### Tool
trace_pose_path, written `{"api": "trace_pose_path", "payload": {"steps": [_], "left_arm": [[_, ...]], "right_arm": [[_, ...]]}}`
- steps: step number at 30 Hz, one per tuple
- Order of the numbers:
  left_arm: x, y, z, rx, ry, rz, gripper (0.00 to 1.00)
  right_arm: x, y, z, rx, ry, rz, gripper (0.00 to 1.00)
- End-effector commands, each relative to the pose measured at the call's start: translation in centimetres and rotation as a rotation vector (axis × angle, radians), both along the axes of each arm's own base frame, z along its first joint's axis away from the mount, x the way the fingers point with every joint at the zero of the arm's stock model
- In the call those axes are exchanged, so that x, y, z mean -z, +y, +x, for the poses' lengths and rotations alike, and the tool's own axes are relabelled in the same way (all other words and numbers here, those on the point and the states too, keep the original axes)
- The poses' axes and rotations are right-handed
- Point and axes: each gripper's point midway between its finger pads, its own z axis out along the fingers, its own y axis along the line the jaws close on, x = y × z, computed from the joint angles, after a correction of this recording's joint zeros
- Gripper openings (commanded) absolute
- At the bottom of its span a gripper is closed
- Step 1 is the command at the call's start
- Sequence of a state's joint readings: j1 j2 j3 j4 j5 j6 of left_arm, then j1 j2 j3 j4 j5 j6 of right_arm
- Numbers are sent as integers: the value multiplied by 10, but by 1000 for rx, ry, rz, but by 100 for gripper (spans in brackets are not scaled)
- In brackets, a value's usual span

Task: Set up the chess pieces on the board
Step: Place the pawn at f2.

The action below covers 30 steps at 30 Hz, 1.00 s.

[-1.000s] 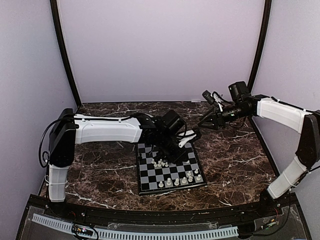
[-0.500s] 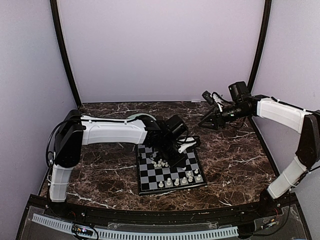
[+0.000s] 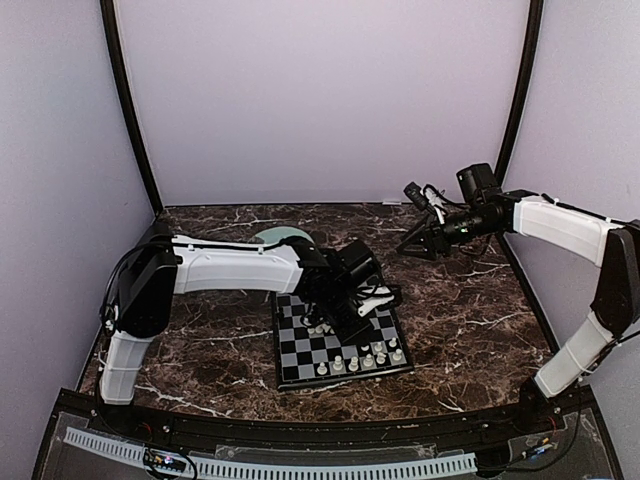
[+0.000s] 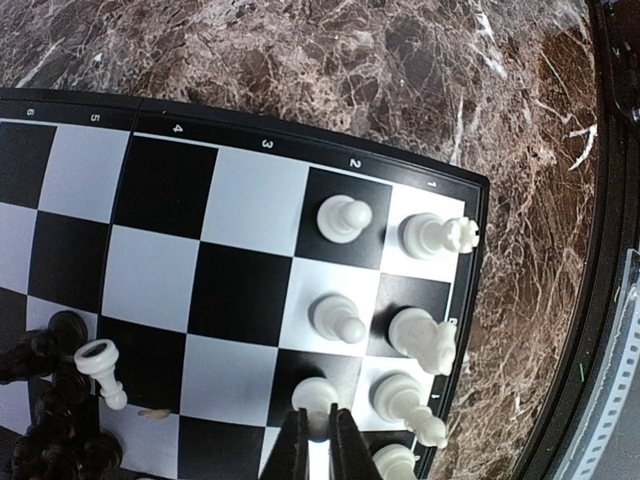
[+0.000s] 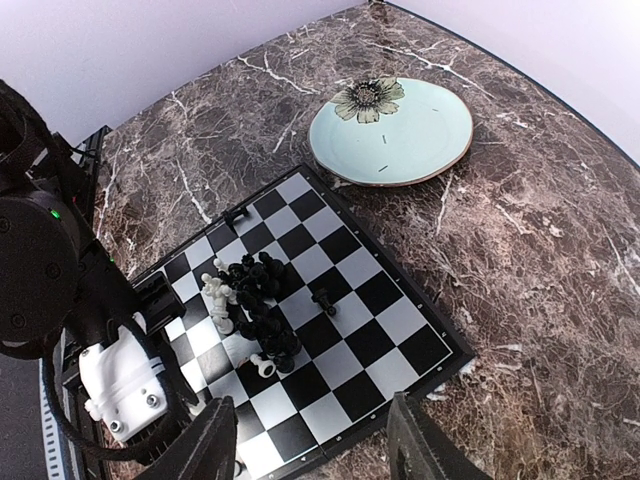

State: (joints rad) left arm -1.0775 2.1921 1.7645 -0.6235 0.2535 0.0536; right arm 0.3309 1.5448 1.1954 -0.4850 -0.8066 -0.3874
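Gripping a white pawn (image 4: pixel 314 393) on the board (image 4: pixel 240 292), left fingers (image 4: pixel 293 452) narrow, right fingers (image 5: pixel 214 442) wide.

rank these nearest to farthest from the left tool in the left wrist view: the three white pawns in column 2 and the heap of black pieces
1. gripped white pawn, held by the left tool, bottom centre
2. middle white pawn, one square beyond it
3. far white pawn, two squares beyond
4. heap of black pieces, lower left corner
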Motion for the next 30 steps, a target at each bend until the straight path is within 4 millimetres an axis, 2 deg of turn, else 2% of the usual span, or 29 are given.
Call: {"api": "trace_pose_path", "payload": {"steps": [1,8,21,25,29,30], "left_arm": [[-6,-2,-8,37,14,1,3],[-3,-2,-11,43,23,10,4],[-10,-7,-7,32,4,-3,20],[-25,-7,-5,31,-8,-9,28],[-56,-2,3,42,-88,-24,37],[-70,-1,6,50,-120,-39,37]], "right_arm": [[3,0,5,6,-7,3,53],[4,0,5,5,-1,3,53],[1,0,4,5,-3,7,53],[1,0,4,4,-2,7,53],[2,-2,6,4,-18,-19,54],[2,-3,6,-2,-22,-28,54]]}}
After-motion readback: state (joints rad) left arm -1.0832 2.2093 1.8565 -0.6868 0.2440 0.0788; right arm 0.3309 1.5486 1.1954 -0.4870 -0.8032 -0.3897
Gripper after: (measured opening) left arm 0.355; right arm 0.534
